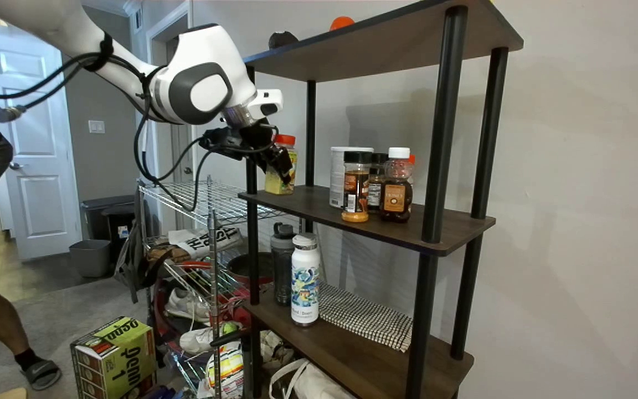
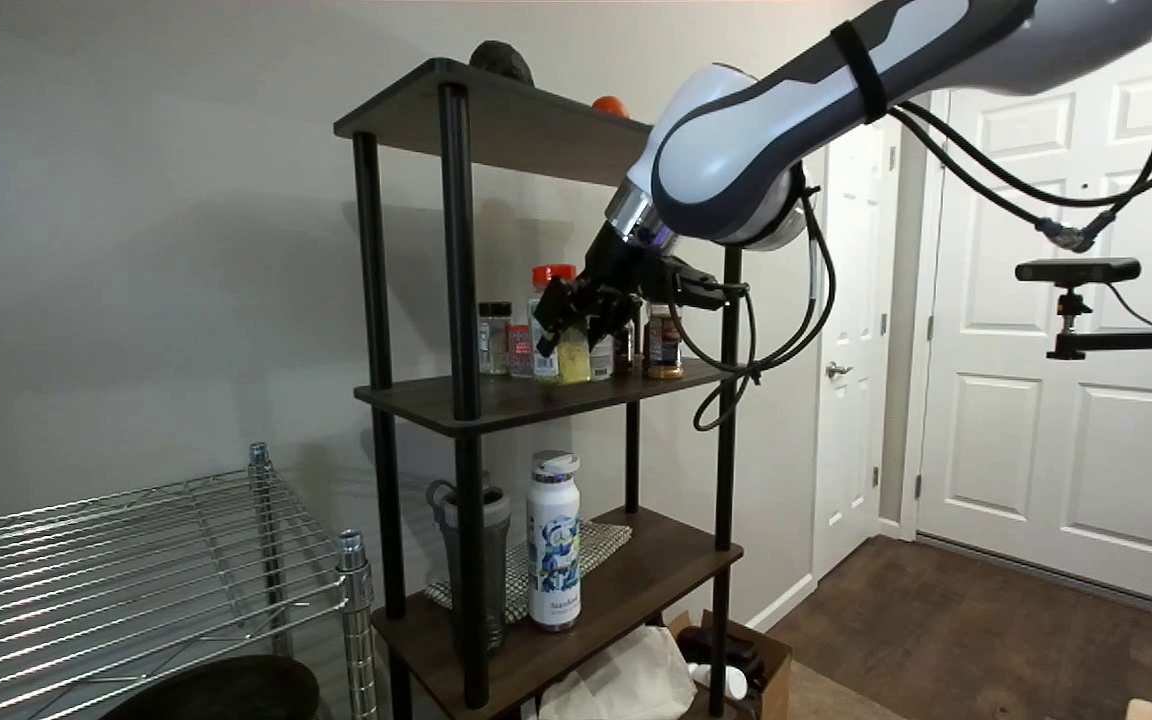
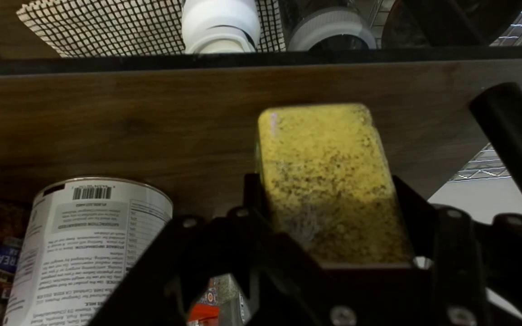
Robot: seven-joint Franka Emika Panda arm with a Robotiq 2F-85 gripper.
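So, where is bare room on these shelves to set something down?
Lower shelf: in front of the checked mat. Middle shelf: the end between the white-capped bottle and two posts. Crowded: around the white can, and where the pincer grips the yellow bottle.

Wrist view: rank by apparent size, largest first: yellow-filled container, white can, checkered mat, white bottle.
1. Yellow-filled container and white can: too close to rank, both partly hidden.
2. Checkered mat.
3. White bottle, only its upper part showing.
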